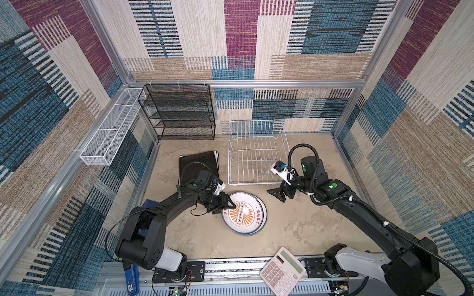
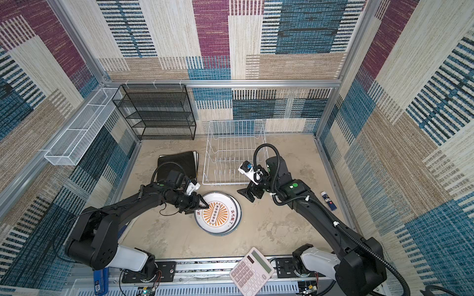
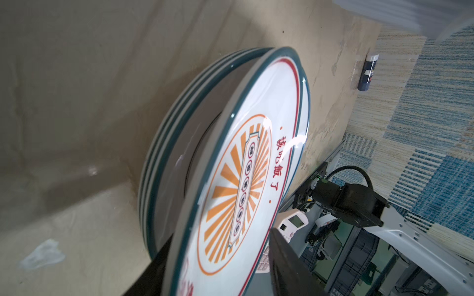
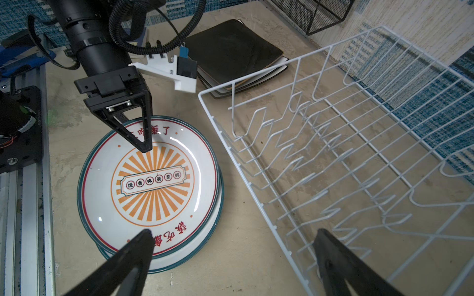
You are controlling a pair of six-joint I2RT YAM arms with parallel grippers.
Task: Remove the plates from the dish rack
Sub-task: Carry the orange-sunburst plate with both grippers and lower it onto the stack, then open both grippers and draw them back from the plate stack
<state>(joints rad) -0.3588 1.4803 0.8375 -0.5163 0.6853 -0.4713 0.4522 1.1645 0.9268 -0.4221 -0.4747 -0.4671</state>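
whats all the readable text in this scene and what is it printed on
"饭香味美菜鲜": on the centre banner of the top round plate, one character per circle.
"該吃飯了": in red on that plate's border; a second red print on the opposite side is partly hidden.
Calculator keys: too small to read.
Small tube label: too blurred to read.

A black mesh shelf point(image 1: 177, 112) and white mesh basket point(image 1: 110, 130) sit back left; a calculator point(image 1: 282, 270) lies in front.
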